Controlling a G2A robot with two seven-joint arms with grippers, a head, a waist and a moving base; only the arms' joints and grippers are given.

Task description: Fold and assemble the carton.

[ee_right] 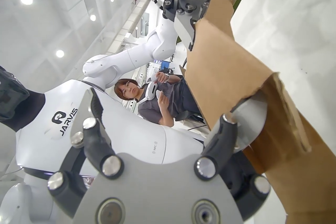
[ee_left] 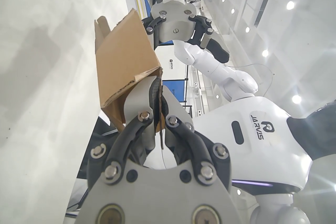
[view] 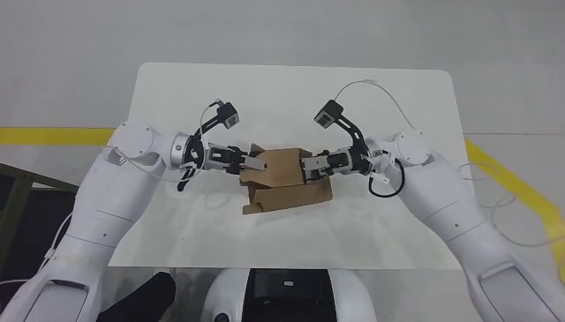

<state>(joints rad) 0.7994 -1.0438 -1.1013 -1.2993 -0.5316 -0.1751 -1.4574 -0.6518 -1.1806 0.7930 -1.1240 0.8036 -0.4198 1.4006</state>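
A brown cardboard carton (view: 287, 183), partly folded, is held in the air above the middle of the white table (view: 397, 101). My left gripper (view: 252, 163) is at its left end, shut on the edge of a cardboard flap (ee_left: 157, 96). The carton (ee_left: 123, 59) stretches away from that grip, its panels tilted. My right gripper (view: 307, 165) is at the carton's right end and stands open (ee_right: 170, 104). One finger (ee_right: 246, 114) rests against a carton panel (ee_right: 225, 70) under a bent flap; the other finger (ee_right: 92, 107) is clear of the cardboard.
Bare table surface shows below the carton on all sides. A yellow floor line (view: 53, 135) runs past the table's left and right. A person (ee_right: 157, 101) sits behind the robot, away from the carton.
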